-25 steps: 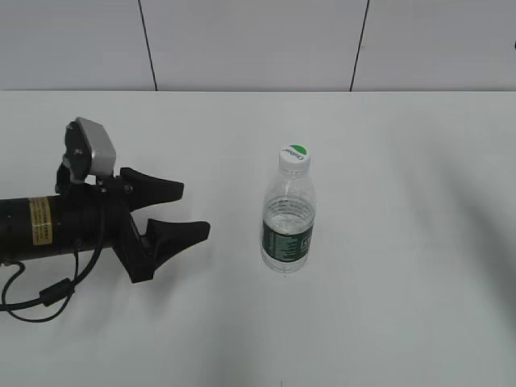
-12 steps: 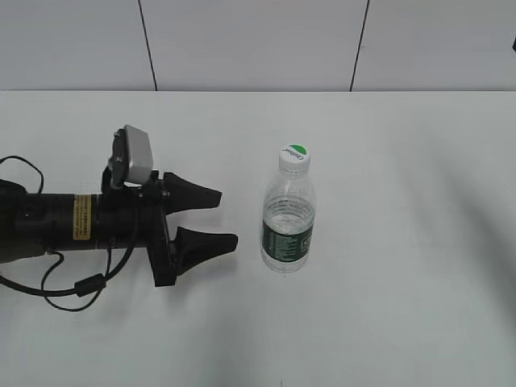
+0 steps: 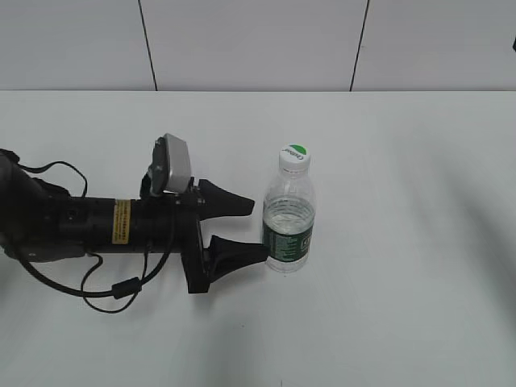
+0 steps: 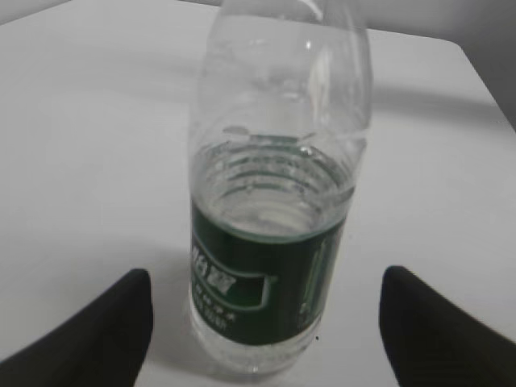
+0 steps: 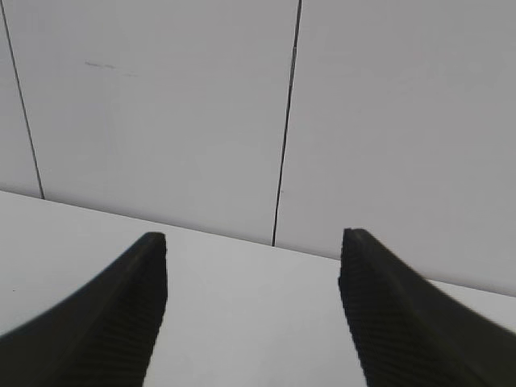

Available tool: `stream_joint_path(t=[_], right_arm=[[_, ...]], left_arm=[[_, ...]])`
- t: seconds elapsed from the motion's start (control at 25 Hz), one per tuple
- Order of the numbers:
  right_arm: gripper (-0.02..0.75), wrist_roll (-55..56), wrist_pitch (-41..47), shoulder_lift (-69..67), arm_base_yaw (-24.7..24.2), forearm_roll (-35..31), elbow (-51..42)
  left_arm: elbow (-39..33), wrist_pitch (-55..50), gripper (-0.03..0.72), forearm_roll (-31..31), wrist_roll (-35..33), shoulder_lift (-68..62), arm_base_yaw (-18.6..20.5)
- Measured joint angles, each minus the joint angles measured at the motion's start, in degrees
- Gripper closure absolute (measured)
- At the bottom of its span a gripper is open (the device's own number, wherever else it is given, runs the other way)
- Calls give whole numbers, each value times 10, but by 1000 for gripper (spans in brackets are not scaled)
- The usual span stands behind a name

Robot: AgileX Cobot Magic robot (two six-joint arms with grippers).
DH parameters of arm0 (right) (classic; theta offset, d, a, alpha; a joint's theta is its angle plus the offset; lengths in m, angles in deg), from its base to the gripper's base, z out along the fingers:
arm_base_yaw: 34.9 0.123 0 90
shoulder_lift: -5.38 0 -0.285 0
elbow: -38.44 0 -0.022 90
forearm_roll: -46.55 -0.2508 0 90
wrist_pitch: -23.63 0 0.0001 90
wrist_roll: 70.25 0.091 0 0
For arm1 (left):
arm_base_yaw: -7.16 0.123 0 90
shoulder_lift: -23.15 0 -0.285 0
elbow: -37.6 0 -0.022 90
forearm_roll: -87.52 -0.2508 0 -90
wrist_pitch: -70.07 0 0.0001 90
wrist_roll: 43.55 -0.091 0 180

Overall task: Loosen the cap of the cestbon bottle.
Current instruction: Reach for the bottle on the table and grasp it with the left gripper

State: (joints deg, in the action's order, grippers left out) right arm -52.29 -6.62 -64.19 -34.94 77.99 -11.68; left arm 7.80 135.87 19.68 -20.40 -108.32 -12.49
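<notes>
Standing upright near the middle of the white surface point(image 3: 403, 201), the cestbon bottle point(image 3: 288, 222) keeps its cap point(image 3: 295, 157) on; the left hand point(image 3: 256, 227) spreads wide just left of it, the right hand point(image 5: 254, 310) wide apart, empty.

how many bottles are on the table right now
1: the cestbon bottle stands upright near the middle of the table, cap on, with the open left pincer reaching it from the left. No others visible.
</notes>
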Motion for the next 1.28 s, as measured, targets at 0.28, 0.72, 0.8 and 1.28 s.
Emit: stream_joint_path(t=[0.28,0.72,0.8,1.28], right_arm=[[220,0,0,0,0,1,0],[220,1,0,0,0,1,0],[220,11,0,0,0,1,0],[220,99,99,0,0,35,33]], left_arm=[[49,-35,167,3,4,-1,-42],[70,-99,193,10,6,-1,-75],[70,-102,235,15,6,-1,-75],[70,-105,319,17,8,-1,-75]])
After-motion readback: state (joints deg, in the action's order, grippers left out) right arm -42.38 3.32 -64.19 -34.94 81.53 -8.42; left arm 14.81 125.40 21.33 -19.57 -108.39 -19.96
